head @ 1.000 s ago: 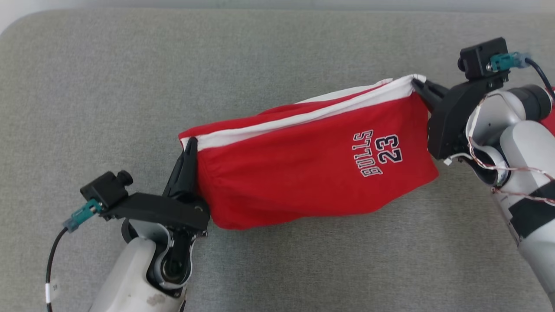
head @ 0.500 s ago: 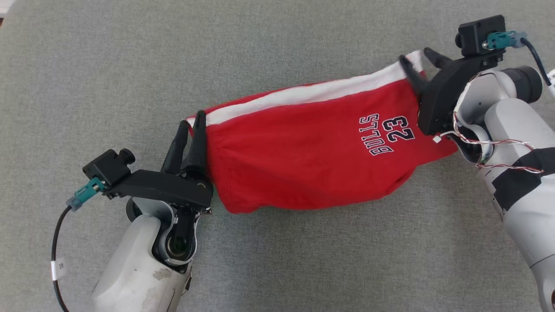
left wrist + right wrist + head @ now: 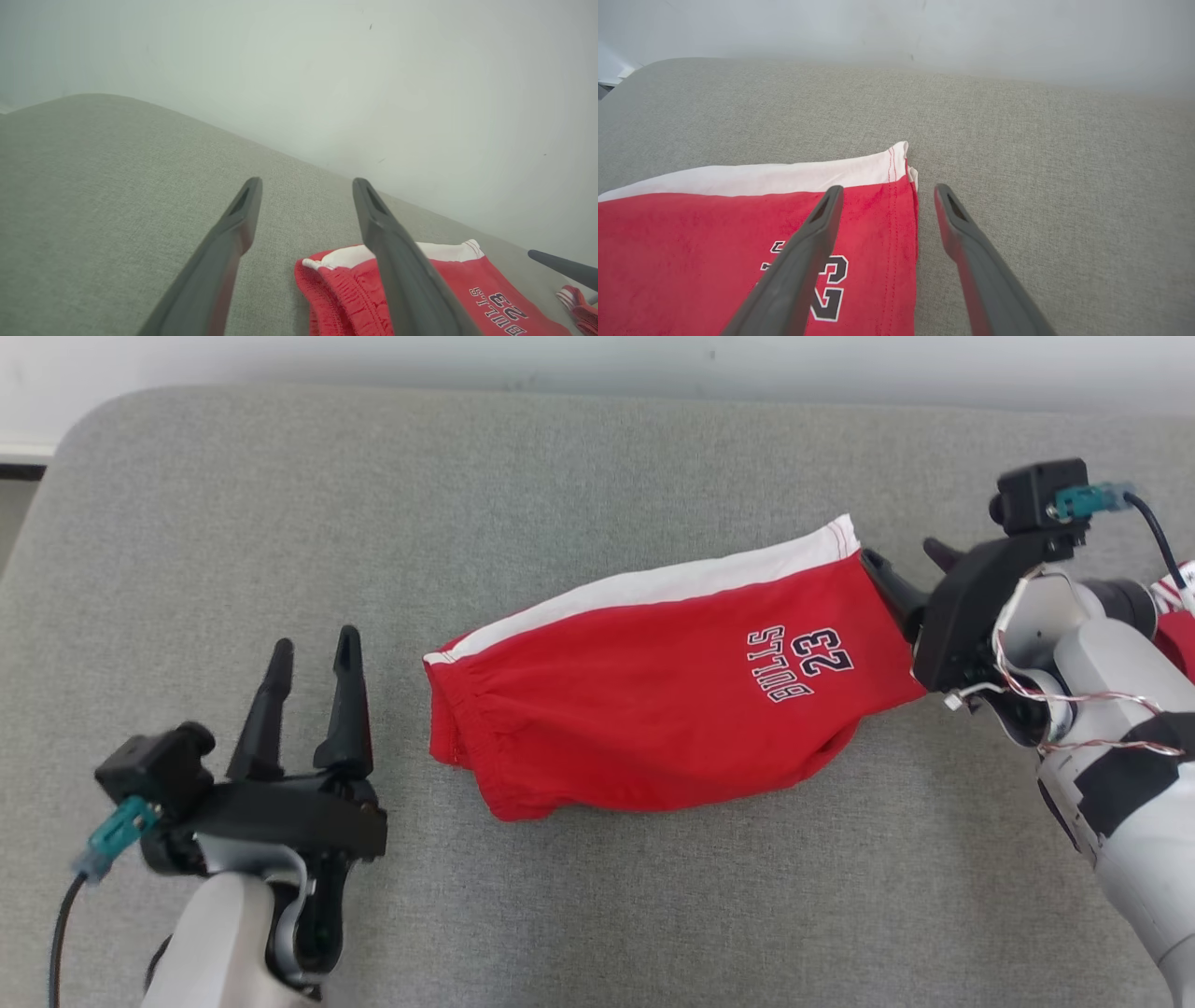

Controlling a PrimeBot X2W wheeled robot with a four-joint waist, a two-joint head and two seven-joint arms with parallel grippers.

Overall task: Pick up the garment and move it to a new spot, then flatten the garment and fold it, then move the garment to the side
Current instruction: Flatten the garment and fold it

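The red garment [image 3: 653, 728] is lying folded on the grey fabric surface [image 3: 597, 915]. The left gripper [image 3: 314, 639] is gaping empty well to its left, and the right gripper [image 3: 901, 553] is gaping astride its right hem (a finger risks snagging there, dragging the fold open).

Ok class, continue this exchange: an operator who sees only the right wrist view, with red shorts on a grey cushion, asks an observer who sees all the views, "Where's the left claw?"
Observer: The left claw is open and apart from the shorts, off their waistband end.
Operator: How does that end lie?
Observer: The gathered waistband rests on the cushion with nothing gripping it.
Operator: Anything else nearby?
Observer: A second red-and-white cloth shows past the shorts' hem end.
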